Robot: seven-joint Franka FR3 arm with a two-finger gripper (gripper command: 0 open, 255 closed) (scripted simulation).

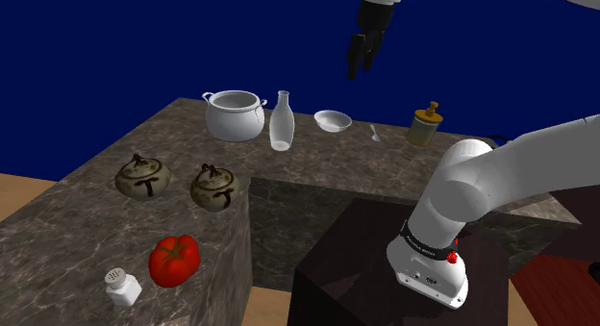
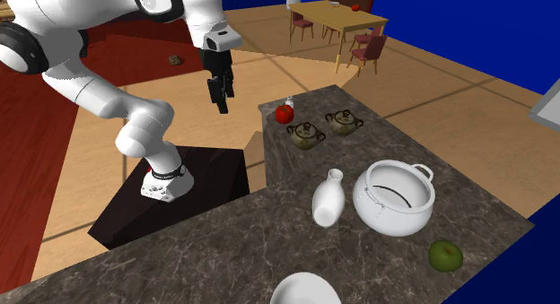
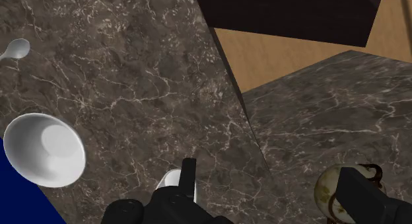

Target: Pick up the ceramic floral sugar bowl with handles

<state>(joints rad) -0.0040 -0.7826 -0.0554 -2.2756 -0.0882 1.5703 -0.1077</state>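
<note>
Hand [image 1: 360, 64] is held wide and empty, high above the surface [image 1: 317, 161]; the sugar bowl [image 1: 215, 188] could be mistaken for its twin [image 1: 143, 175] just beside it.

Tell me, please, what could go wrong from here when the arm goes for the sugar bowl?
1. The sugar bowl on the shoulder view's left and its twin look alike and stand side by side; the gripper, high up with open jaws, may pick the wrong one.
2. The tall white bottle stands just ahead of the jaws in the wrist view; a descent could tip it.
</note>
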